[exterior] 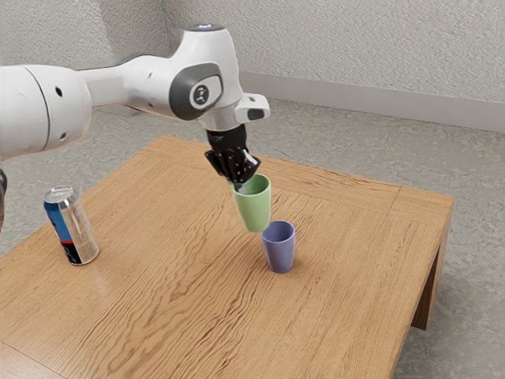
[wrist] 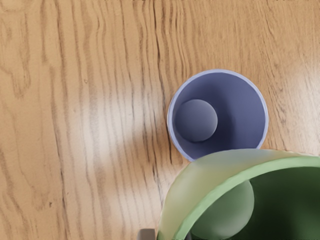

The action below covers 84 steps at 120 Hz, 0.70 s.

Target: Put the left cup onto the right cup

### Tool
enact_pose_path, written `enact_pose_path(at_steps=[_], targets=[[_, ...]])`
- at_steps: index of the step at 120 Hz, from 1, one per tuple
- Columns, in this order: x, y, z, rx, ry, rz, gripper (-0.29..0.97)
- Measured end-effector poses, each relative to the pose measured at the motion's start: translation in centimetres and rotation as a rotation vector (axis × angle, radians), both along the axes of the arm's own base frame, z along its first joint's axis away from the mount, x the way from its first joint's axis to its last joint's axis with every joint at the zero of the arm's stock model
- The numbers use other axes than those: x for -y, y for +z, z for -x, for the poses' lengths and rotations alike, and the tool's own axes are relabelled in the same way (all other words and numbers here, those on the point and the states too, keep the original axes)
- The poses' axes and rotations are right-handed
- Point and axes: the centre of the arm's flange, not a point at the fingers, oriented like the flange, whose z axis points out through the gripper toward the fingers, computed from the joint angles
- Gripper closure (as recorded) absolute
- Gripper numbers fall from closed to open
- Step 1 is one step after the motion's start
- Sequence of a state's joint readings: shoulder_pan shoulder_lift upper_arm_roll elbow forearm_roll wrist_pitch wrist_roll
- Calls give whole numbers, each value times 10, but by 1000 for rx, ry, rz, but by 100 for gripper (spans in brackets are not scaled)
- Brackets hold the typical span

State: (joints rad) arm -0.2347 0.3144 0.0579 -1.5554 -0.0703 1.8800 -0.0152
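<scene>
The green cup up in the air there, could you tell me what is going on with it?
The arm's fingers are shut on the rim of the green cup, holding it off the wooden table. It hangs beside the blue cup, which stands upright, and is not yet set on it. A soda can stands apart, toward the exterior view's left.

- Exterior view: a raised camera at the side of the arm (exterior: pixel 118 87) looks down and across the wooden table (exterior: pixel 158 308), set back enough to take in most of its top.
- Wrist view: carried at the arm's end, facing straight down, close above the tabletop.
- Shared ground: the green cup (exterior: pixel 253 207), the blue cup (exterior: pixel 278 246) and the wood around them.
</scene>
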Motion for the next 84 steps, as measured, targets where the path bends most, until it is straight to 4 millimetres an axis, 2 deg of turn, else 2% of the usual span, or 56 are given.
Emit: enact_pose_path(at_steps=[37,84], targets=[[11,-6,-25,18,-20,-12,79],[21,-24,-41,0,-40,-24,79]])
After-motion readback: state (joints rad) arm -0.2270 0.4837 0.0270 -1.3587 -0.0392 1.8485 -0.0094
